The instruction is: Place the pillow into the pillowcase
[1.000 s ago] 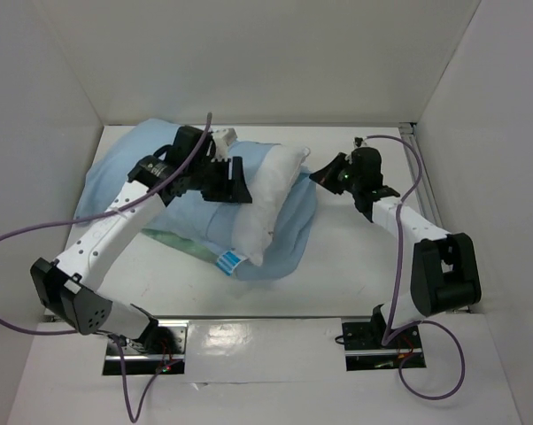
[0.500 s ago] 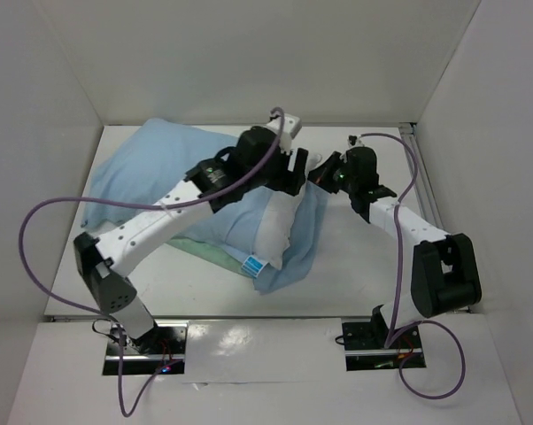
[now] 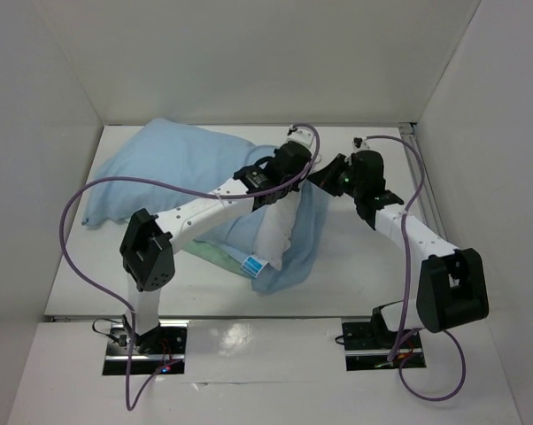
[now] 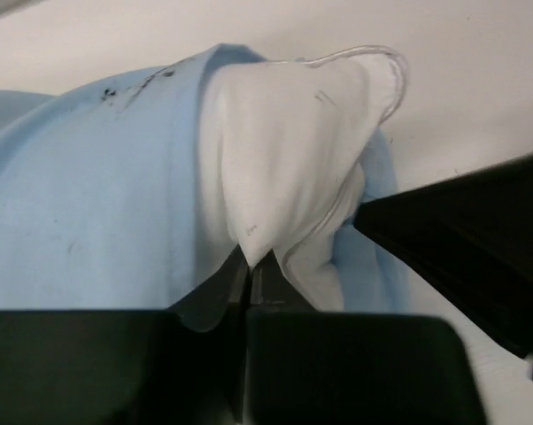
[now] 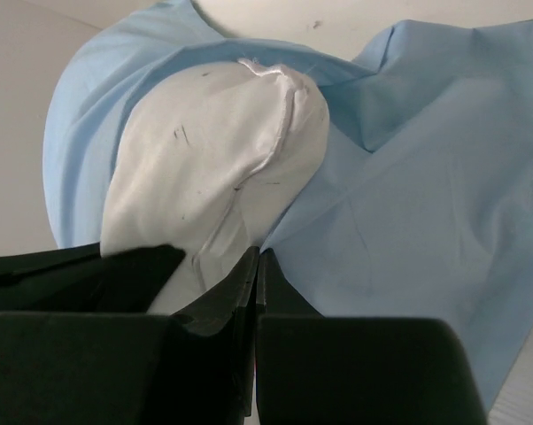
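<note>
The pillow [image 3: 274, 234] is lying partly inside the pillowcase [image 3: 160, 164].
The left gripper [image 4: 247, 266] is pinching pillow fabric; the right gripper [image 5: 256, 261] is clenching shut at the pillowcase's edge.

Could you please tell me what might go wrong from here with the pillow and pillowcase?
1. The left gripper pinches only a thin fold of the pillow, so the fabric may slip free.
2. The right gripper is shut right beside it at the same corner; the two could collide.
3. The pillowcase lies bunched around the pillow's end and might snag.
</note>
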